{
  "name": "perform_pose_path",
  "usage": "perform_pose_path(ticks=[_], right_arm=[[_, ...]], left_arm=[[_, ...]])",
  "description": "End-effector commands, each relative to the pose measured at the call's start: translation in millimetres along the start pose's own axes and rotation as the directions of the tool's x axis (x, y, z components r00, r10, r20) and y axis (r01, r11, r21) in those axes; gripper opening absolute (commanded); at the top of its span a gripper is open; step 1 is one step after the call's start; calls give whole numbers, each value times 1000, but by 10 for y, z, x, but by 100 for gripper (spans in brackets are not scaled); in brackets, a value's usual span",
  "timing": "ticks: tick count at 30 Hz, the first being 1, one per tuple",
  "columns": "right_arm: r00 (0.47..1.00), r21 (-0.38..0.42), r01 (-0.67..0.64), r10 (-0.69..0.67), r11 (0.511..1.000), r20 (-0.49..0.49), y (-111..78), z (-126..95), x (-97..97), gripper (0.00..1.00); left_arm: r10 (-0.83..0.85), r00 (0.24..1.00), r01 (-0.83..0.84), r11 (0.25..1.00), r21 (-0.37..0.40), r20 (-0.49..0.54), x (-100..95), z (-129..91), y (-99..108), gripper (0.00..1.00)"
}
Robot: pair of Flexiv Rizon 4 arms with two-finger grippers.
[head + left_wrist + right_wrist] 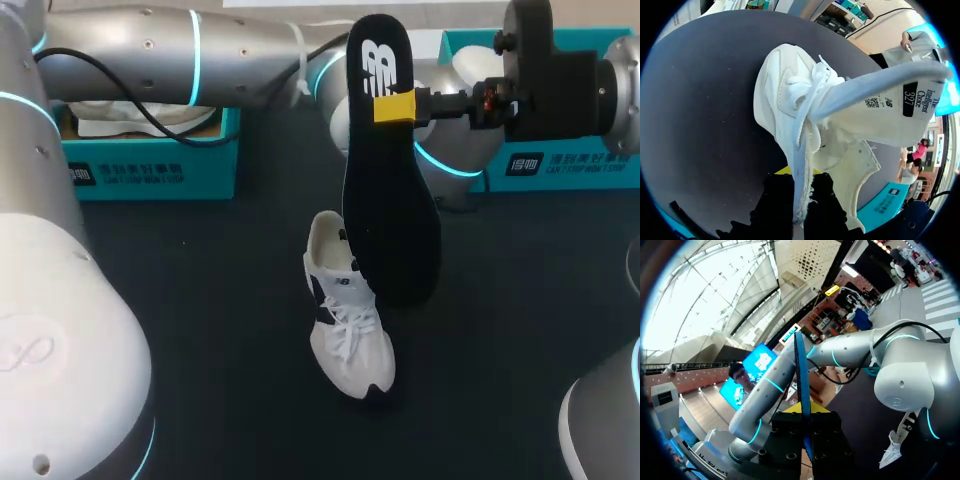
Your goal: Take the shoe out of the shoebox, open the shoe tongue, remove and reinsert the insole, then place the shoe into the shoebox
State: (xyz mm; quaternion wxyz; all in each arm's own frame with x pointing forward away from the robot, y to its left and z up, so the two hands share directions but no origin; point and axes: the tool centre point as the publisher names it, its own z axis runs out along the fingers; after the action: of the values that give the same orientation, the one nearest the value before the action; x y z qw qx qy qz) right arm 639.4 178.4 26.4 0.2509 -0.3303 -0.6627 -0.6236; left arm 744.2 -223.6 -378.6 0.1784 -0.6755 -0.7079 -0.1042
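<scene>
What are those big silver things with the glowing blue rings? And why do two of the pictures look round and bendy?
Those are a robot's two arms, the left arm and the right arm. Each one ends in a claw with yellow tips.

The head view comes from a camera above and behind the robot, looking down on the dark table. The two round pictures come from small cameras on the wrists. Each one looks out along its own claw, and the lens bends everything.

On the table stands a white shoe, with two teal boxes at the back.

The right claw holds up a black insole, the soft pad from inside a shoe. Its wrist camera sees the insole edge-on, like a thin line.

The left claw pinches the shoe's tongue. From above it is hidden behind the insole.
</scene>
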Motion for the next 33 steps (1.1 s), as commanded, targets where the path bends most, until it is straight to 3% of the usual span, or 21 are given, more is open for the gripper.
perform_pose_path(ticks=[1, 16, 17, 18, 19, 26, 33], right_arm=[[1000, 2, -1, 1, 1000, 2, 16, 38, -10, 0], [1000, 2, -1, 1, 1000, 2, 16, 38, -10, 0], [1000, 2, -1, 1, 1000, 2, 16, 38, -10, 0], [1000, 2, -1, 1, 1000, 2, 16, 38, -10, 0], [1000, 2, -1, 1, 1000, 2, 16, 38, -10, 0], [1000, 2, -1, 1, 1000, 2, 16, 38, -10, 0], [1000, 2, -1, 1, 1000, 2, 16, 38, -10, 0]], left_arm=[[23, 1000, -23, 1000, -15, -3, 88, -53, -46, 0], [23, 999, -24, 1000, -14, -36, -3, 175, -78, 0], [23, 999, -24, 1000, -14, -37, -5, 177, -77, 10], [25, 999, -25, 1000, -11, -35, 2, 174, -73, 43], [25, 999, -25, 1000, -12, -26, 16, 155, -72, 100], [-1, 996, 1, 1000, 3, 87, 175, -157, -7, 100], [-62, 971, 51, 997, 56, 230, 180, -493, 134, 100]])
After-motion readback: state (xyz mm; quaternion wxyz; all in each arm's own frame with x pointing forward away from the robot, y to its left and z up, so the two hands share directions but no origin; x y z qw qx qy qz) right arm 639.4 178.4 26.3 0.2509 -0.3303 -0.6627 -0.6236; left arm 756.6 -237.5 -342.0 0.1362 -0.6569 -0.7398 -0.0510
